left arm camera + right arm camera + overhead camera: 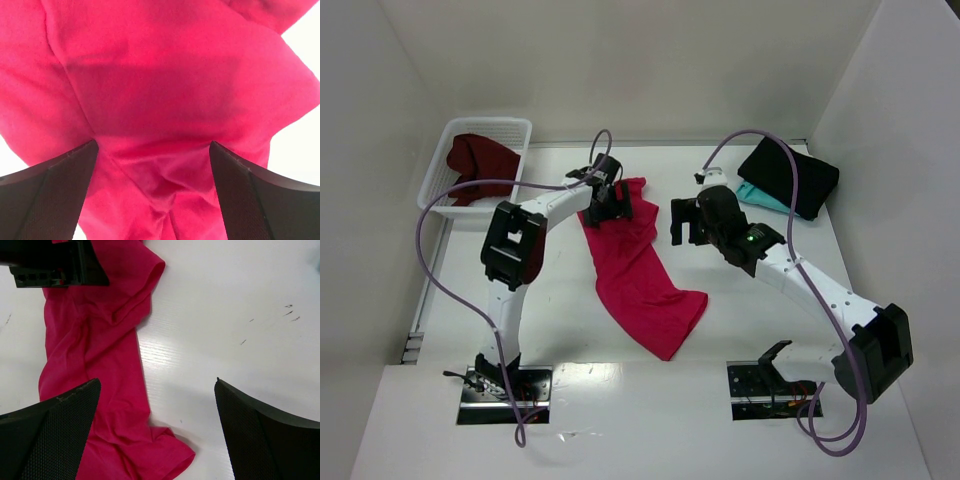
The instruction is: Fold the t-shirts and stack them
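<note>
Centrally on the white table (560,320) lies the crumpled bright crimson-pink cloth t-shirt (635,270), stretched from 12 toward 5 o'clock. The left gripper (608,200) hangs over its 12 o'clock end, jaws spread wide with cloth beneath them. The right gripper (682,222), likewise spread with nothing between its fingers, sits just beside the shirt's 3 o'clock edge.

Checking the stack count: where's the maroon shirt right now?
Top view: the maroon shirt lies in the white basket at the far left, left of the pink shirt.
</note>
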